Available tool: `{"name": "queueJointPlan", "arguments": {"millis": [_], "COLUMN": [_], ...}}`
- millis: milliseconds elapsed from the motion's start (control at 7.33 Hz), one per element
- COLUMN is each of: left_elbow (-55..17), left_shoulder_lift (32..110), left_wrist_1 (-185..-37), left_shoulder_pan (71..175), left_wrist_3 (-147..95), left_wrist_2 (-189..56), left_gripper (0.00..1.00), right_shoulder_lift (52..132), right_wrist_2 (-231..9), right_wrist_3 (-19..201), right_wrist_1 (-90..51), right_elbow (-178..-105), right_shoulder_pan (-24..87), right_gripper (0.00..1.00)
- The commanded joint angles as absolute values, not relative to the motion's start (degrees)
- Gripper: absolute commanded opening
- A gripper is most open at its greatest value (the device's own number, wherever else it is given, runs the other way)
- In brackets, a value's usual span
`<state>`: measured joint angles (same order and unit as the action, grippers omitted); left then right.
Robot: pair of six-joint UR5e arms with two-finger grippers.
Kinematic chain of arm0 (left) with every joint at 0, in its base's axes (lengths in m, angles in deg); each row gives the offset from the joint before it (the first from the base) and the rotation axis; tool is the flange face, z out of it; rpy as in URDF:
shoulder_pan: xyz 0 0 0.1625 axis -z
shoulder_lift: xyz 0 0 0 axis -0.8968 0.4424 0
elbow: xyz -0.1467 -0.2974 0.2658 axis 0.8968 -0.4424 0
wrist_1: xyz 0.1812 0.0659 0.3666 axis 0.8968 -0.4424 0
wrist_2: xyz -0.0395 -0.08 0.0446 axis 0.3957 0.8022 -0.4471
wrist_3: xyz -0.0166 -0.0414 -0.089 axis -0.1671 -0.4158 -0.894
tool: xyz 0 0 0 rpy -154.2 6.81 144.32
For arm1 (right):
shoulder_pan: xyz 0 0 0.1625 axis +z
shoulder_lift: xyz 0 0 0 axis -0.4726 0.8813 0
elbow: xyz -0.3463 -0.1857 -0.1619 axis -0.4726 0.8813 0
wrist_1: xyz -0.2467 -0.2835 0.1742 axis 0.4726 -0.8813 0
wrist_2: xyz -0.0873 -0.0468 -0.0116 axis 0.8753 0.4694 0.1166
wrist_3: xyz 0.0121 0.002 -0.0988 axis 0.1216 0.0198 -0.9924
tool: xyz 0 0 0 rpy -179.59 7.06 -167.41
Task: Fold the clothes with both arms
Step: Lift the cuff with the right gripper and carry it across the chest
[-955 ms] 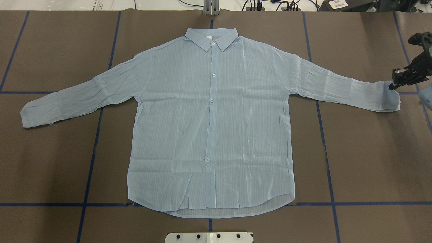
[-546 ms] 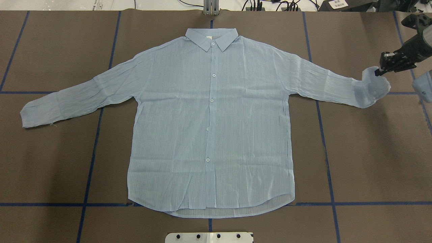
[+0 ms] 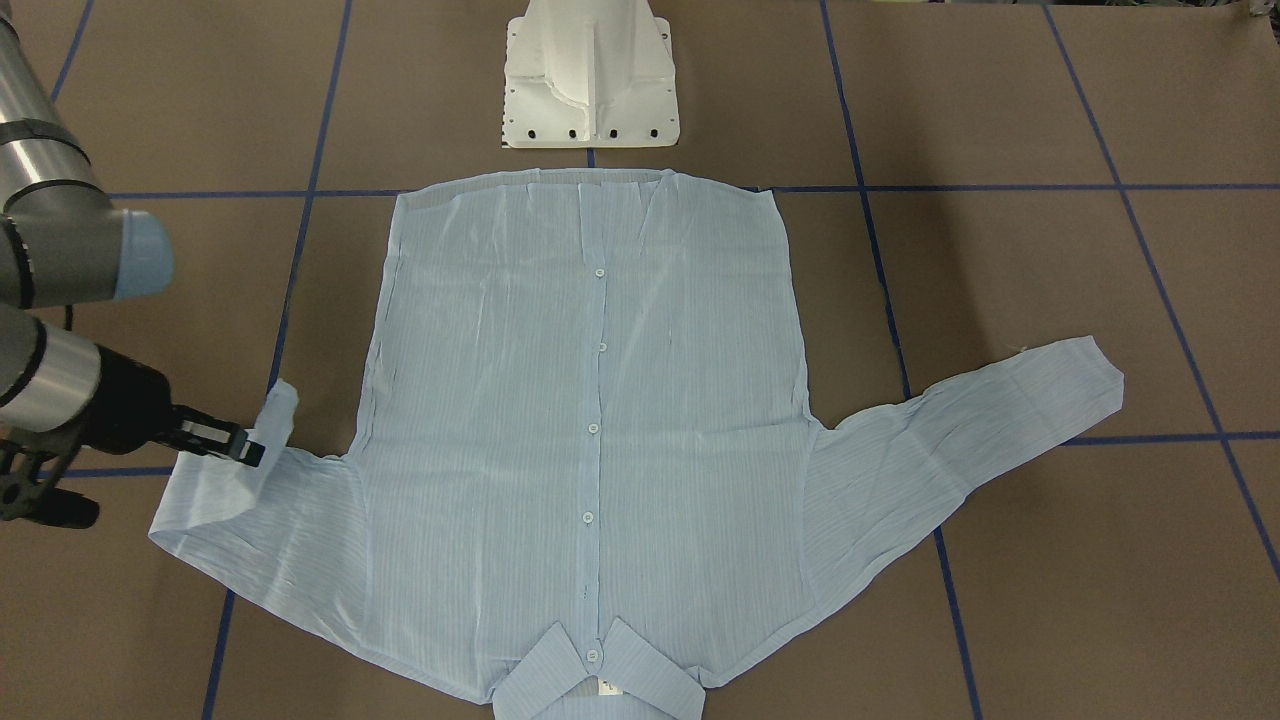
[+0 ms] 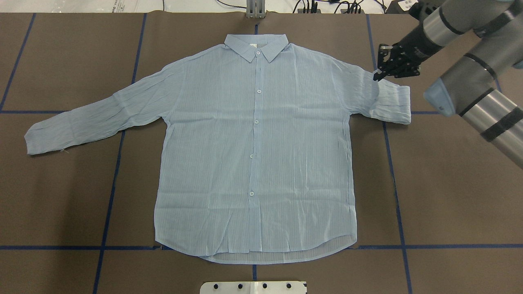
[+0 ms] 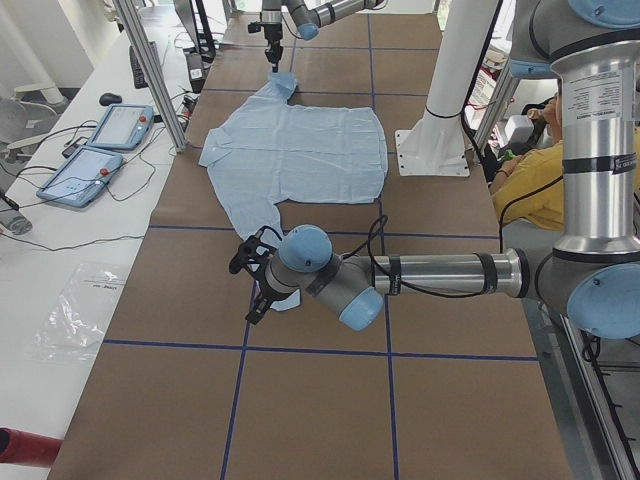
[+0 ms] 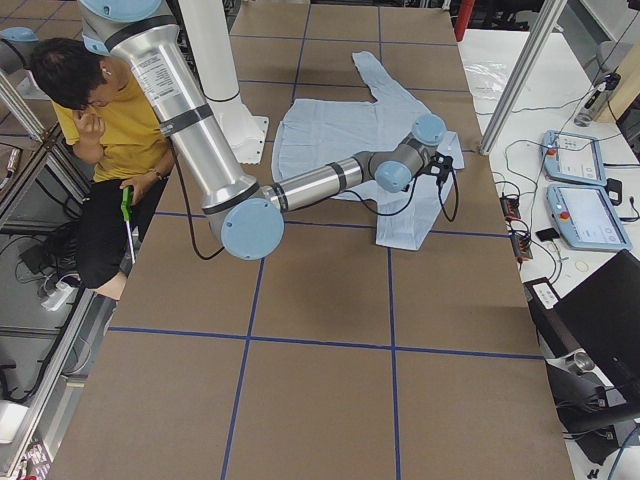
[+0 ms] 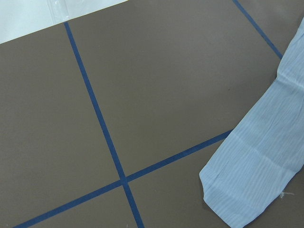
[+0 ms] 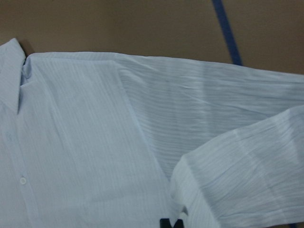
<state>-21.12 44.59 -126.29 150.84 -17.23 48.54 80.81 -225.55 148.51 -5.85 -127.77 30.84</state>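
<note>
The pale blue shirt [image 4: 253, 143] lies flat and buttoned on the brown table, collar far from the robot base. My right gripper [image 4: 376, 75] is shut on the right sleeve's cuff, holding it just above the upper sleeve, so the sleeve [image 4: 392, 102] is doubled back on itself. The front view shows the same gripper [image 3: 250, 452] with the cuff [image 3: 280, 408] raised. The left sleeve [image 4: 81, 122] lies stretched out flat. My left gripper [image 5: 255, 288] hovers near that sleeve's cuff [image 7: 251, 190]; it shows only in the left side view, open and empty.
The white pedestal base [image 3: 590, 80] stands at the near table edge behind the shirt's hem. Blue tape lines [image 4: 110, 196] cross the table. A person in yellow [image 6: 100, 110] sits beside the robot. Teach pendants [image 5: 100, 140] lie on the side bench.
My right gripper has lifted the right cuff off the table and carried it inward toward the shoulder, folding the sleeve over. The right arm now reaches far into the overhead view.
</note>
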Motion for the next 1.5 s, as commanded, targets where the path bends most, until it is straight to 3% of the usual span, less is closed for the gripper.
{"name": "queueJointPlan", "arguments": {"millis": [0,136,682,819,1365], "left_elbow": [-20.91,-21.09,-20.91,-19.08,-7.5], "left_shoulder_lift": [45.04,45.13,45.74,47.22,58.28], "left_wrist_1": [-126.25,-126.25,-125.9,-125.9,-126.43], "left_shoulder_pan": [150.84,150.84,150.41,149.36,137.87], "left_wrist_3": [-17.24,-17.33,-18.47,-21.0,-38.47], "left_wrist_2": [48.62,48.88,48.88,48.88,48.45], "left_gripper": [1.0,1.0,1.0,1.0,1.0], "right_shoulder_lift": [65.53,57.54,46.84,46.82,44.79], "right_wrist_2": [-216.48,-209.42,-197.34,-196.61,-192.74], "right_wrist_3": [158.76,160.0,167.99,169.06,175.75], "right_wrist_1": [-5.65,-5.65,0.31,0.33,-0.19], "right_elbow": [-118.0,-110.62,-100.11,-99.57,-102.18], "right_shoulder_pan": [24.03,19.83,12.25,11.53,7.31], "right_gripper": [0.0,0.0,0.0,0.99,1.0]}}
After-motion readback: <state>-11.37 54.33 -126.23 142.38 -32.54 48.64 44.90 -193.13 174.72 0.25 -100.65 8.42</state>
